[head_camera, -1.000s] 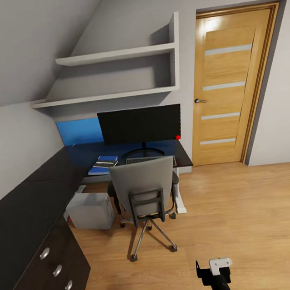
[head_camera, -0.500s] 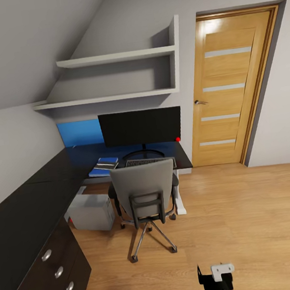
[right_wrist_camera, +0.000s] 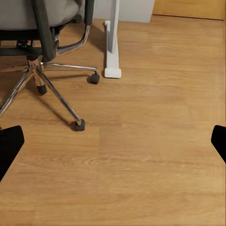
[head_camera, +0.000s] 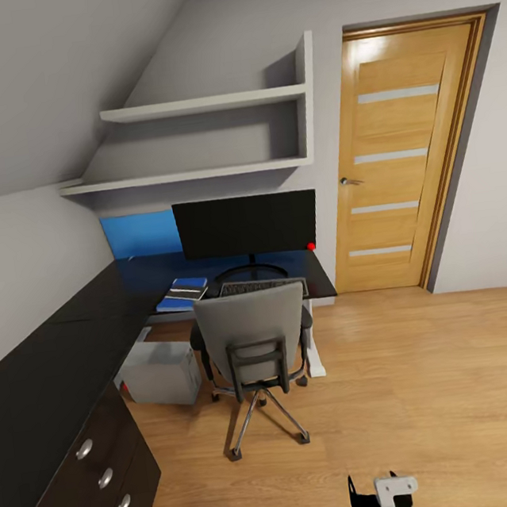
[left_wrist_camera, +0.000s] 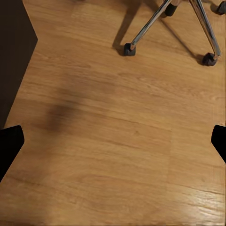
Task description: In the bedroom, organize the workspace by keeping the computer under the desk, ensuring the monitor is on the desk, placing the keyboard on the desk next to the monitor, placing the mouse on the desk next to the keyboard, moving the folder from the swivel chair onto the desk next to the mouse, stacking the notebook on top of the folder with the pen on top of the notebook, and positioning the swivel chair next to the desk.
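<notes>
Head view, left to right. The desk (head_camera: 39,386) fills the lower left, its drawers with round knobs facing the floor, and its top runs back to centre frame. The computer (head_camera: 162,371) stands on the floor under it, left of centre. On the desk top lies the folder (head_camera: 174,301), with the notebook (head_camera: 187,284) stacked on it. The monitor (head_camera: 246,225) stands at centre, the keyboard (head_camera: 254,286) in front of its stand. The swivel chair (head_camera: 255,349) faces the desk, back toward the camera. A wooden door (head_camera: 400,154) occupies the right. Left gripper (left_wrist_camera: 113,141): fingers spread wide over bare floor. Right gripper (right_wrist_camera: 113,141): likewise spread, empty, near the chair's casters.
</notes>
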Motion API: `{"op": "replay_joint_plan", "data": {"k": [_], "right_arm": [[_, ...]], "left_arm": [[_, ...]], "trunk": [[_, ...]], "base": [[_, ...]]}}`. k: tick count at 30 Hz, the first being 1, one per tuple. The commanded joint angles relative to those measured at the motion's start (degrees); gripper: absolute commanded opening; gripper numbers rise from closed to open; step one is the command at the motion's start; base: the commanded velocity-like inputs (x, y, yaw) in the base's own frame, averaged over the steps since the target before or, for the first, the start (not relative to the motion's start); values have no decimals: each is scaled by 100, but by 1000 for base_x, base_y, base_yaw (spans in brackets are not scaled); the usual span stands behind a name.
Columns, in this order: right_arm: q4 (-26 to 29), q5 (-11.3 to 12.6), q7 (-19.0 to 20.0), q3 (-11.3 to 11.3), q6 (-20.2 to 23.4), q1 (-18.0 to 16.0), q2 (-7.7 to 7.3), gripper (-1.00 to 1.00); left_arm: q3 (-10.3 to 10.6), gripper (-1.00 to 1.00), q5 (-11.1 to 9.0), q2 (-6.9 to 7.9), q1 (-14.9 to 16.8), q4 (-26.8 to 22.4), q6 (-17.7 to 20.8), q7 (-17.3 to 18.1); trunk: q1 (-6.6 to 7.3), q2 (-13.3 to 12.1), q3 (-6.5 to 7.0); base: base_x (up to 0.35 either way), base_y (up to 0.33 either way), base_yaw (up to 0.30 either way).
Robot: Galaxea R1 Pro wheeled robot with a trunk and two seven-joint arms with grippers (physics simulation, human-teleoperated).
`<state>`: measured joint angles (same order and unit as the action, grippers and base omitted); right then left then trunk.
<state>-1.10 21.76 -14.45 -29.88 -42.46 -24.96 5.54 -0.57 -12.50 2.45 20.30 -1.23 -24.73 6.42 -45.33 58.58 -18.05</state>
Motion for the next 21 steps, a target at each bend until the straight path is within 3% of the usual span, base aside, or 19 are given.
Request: {"op": "replay_joint_plan", "data": {"k": [1, 16, 21], "right_arm": [[-12, 18, -38, -50, -67, 10, 5, 100], [-14, 22, -26, -51, -218, 94, 12, 100], [-14, 22, -24, -46, -195, 98, 9, 100]], "left_arm": [[-5, 100, -62, 1, -20, 8, -15, 56], [-5, 100, -68, 18, -208, 9, -251, 57], [-7, 100, -84, 27, -399, 9, -562, 53]], "trunk": [[22, -37, 12], [352, -639, 281], [462, -839, 371]], "base": [[0, 0, 0], [0, 0, 0], [0, 0, 0]]}}
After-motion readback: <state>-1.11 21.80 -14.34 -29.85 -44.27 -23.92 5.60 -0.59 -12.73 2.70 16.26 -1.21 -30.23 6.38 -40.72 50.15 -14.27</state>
